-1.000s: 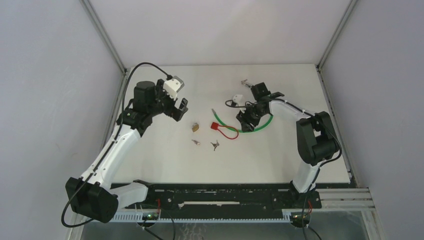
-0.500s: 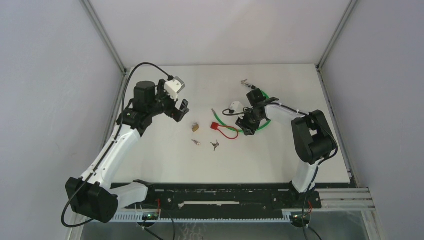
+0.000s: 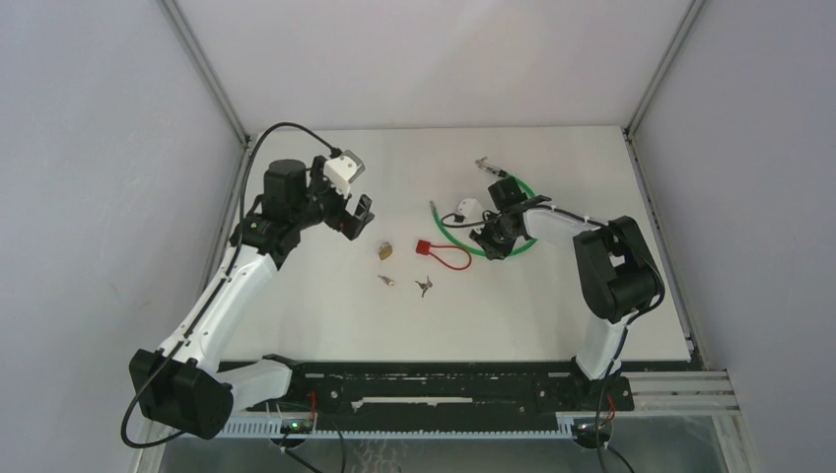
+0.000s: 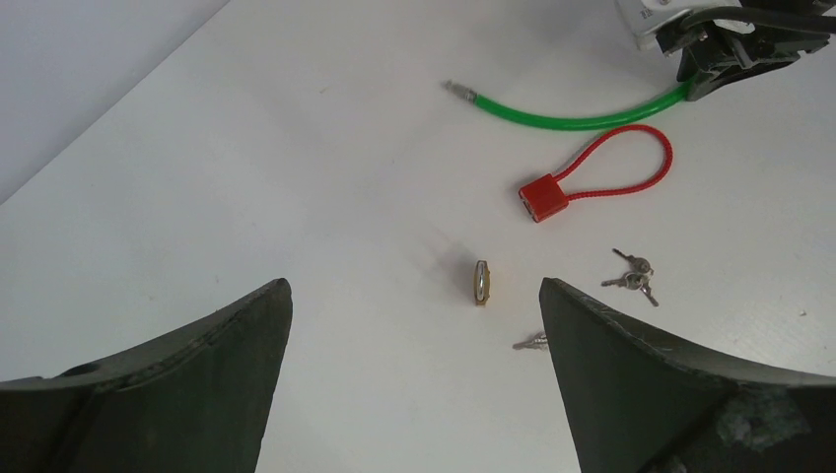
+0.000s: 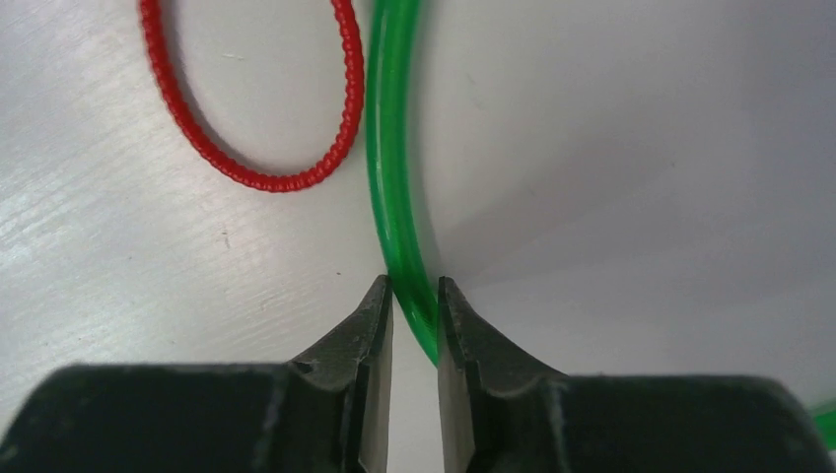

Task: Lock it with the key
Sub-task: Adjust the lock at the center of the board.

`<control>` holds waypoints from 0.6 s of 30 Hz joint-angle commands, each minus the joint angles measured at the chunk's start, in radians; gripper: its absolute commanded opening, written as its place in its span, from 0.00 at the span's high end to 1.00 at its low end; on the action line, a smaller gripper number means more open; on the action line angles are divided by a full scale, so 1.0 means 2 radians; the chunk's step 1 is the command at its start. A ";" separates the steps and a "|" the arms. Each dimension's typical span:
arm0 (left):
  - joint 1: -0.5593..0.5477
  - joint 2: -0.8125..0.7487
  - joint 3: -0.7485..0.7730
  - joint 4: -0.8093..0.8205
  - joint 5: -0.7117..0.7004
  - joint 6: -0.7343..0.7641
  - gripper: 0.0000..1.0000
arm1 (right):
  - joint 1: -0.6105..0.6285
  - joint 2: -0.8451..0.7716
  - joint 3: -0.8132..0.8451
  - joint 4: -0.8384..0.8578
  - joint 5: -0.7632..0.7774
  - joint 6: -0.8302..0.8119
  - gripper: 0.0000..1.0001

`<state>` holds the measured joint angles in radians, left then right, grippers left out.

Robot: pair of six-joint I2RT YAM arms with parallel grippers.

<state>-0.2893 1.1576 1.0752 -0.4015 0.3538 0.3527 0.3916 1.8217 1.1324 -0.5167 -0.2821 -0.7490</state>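
Note:
A green cable lock (image 3: 440,223) curves across the table, its metal free end to the left. My right gripper (image 5: 412,286) is shut on the green cable (image 5: 392,148), which passes between both fingertips, right of the red cable lock's loop (image 5: 286,180). The red lock's body (image 4: 543,196) lies left of that loop. A small brass padlock (image 4: 481,282) stands on edge. A ring of keys (image 4: 631,279) and a single key (image 4: 532,343) lie nearer the arms. My left gripper (image 4: 414,286) hovers open and empty, short of the padlock.
The green cable lock's other end lies towards the back of the table. The right arm (image 3: 611,266) reaches in from the right side. Grey walls and metal frame posts enclose the white table (image 3: 325,315).
My right gripper shifted slightly and narrowed its jaws onto the green cable. The cable's free end swung away from the red lock, towards the back. The left arm has not moved.

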 commanded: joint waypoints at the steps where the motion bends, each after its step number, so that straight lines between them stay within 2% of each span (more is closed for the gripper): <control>1: 0.000 0.005 -0.004 0.035 0.012 -0.026 0.00 | -0.032 -0.011 -0.001 0.014 0.000 0.054 0.78; 6: -0.016 0.035 0.007 0.037 0.011 -0.034 0.00 | -0.053 -0.029 -0.005 -0.003 -0.020 0.103 0.83; 11: -0.064 0.081 0.026 0.042 -0.032 -0.044 0.00 | -0.038 -0.040 -0.011 -0.020 -0.025 0.145 0.83; 16: -0.093 0.149 0.063 0.061 -0.044 -0.124 0.06 | -0.014 -0.061 -0.030 -0.039 -0.040 0.189 0.81; 18: -0.094 0.180 0.084 0.063 -0.043 -0.155 0.07 | -0.017 -0.077 -0.036 -0.040 -0.041 0.198 0.75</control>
<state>-0.4694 1.4322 1.1095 -0.3401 0.2909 0.2035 0.3496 1.7569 1.0775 -0.5636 -0.3222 -0.4458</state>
